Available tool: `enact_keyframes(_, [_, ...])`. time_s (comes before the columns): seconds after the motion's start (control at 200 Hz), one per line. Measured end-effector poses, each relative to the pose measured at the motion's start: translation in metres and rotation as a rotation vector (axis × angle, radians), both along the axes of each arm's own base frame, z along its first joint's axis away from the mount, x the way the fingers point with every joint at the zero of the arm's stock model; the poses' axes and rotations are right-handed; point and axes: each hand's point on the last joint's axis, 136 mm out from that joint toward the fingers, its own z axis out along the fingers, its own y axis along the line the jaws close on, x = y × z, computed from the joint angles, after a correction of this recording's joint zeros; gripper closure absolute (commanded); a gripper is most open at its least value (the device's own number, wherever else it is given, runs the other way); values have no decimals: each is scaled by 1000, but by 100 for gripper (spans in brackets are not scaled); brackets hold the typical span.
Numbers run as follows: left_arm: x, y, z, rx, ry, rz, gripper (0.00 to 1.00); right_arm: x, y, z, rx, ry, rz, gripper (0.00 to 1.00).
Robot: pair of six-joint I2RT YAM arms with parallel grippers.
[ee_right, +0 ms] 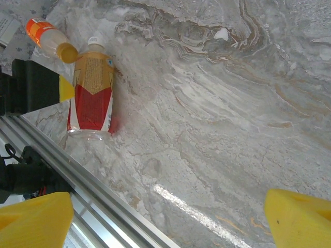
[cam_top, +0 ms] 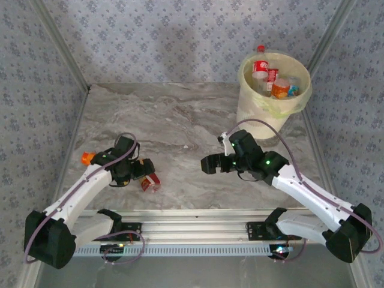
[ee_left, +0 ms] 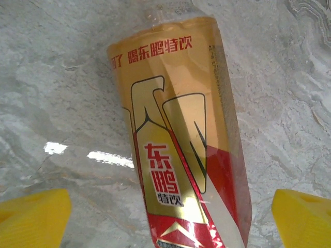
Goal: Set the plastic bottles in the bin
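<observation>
A gold-and-red labelled bottle [ee_left: 181,150] lies on the marble table, and my left gripper [ee_left: 170,217] is open astride its lower end, its yellow fingertips [ee_left: 33,214] apart from the label on both sides. From above, this bottle [cam_top: 150,182] lies at that gripper [cam_top: 141,170]. An orange-capped bottle [cam_top: 88,158] lies just left of the left arm, its cap end behind it. My right gripper [cam_top: 208,163] hovers open mid-table with nothing between its fingers [ee_right: 36,217]; its camera sees both bottles [ee_right: 92,95] [ee_right: 49,37]. The bin [cam_top: 255,114] stands at the far right, holding several bottles [cam_top: 279,89].
An aluminium rail [cam_top: 192,231] runs along the near table edge, close to the gold-and-red bottle's base [ee_right: 103,194]. Patterned walls close in the table on the left, back and right. Bare marble [cam_top: 180,126] lies between the arms and the bin.
</observation>
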Motion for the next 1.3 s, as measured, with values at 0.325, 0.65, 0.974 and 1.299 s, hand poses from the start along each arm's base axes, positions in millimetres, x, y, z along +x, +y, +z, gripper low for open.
enact_keyframes(0.325, [10,-12,-23,-95,31,8,0,0,9,-3,-21,7,11,3])
enact_keyframes(0.65, [20,-25,-40,-152,54,-11,6,7,21,-5,-44,18,18,4])
enact_keyframes(0.974, [33,-39,-40,-219,9,-40,15,9,33,-15,-68,38,21,5])
enact_keyframes(1.299, [36,-41,-48,-218,26,-56,6,14,29,-18,-90,26,-14,5])
